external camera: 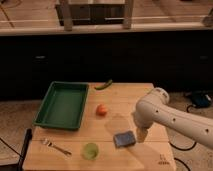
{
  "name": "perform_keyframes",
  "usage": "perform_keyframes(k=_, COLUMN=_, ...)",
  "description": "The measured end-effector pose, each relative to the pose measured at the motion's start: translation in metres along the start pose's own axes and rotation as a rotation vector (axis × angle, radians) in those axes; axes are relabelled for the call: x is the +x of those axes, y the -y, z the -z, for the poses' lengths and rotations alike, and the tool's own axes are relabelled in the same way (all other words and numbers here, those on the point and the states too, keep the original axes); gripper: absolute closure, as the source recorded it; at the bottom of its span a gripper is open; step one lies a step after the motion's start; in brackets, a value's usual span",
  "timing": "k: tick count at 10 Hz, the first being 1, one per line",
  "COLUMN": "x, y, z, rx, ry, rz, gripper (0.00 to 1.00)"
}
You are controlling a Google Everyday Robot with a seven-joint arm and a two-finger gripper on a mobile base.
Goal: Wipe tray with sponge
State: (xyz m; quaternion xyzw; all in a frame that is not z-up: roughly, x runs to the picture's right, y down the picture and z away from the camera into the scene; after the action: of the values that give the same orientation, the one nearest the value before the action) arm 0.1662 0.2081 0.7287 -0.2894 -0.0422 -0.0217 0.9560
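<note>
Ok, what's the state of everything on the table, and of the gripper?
tray: empty, flat, table's left side
sponge: lying flat on the table, not lifted
gripper: low, just right of the sponge
green cup: upright, front edge
fork: lying flat, front left
orange-red fruit: resting mid-table
long green vegetable: lying at the back edge

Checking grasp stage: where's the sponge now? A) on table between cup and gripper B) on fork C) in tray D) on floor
A: the sponge lies on the table, right of the cup, with the gripper at its right edge.
</note>
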Motion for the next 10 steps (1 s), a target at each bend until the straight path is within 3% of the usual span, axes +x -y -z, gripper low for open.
perform_keyframes(k=10, x=-0.005, y=-0.01, z=-0.054, rx=-0.004, ry=0.084, rz=-0.095, gripper=0.2)
